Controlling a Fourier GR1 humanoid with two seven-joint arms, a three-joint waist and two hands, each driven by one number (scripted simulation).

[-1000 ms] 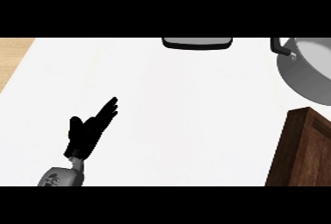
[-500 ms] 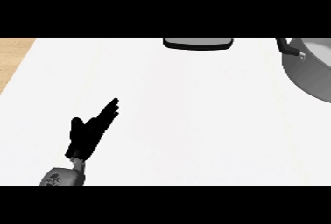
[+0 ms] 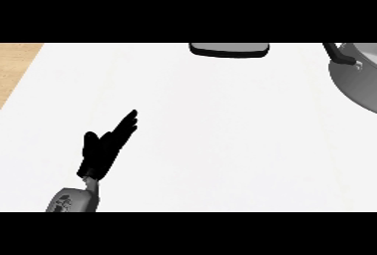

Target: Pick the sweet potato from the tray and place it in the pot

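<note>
At the lower left of the head view, the end of a grey forearm (image 3: 74, 200) is seen coming in from the bottom edge. From it the left hand (image 3: 103, 149) is extended over the white table (image 3: 221, 139), its black fingers held straight and pointing up and to the right, with the thumb set slightly apart on the left side. Nothing is held in it, and no object is touched by it. The right hand is not shown in the view.

Farther away, a strip of wooden surface (image 3: 16, 67) is seen beyond the table's left edge. At the far edge of the table, near the middle, the rim of a dark tray (image 3: 229, 49) is cut off by the top of the view. At the far right, part of a grey pot (image 3: 357, 79) is seen, with a dark handle (image 3: 336, 52) at its upper left; it stands well apart from the hand. The sweet potato cannot be seen anywhere, and whether it lies in the tray cannot be told.
</note>
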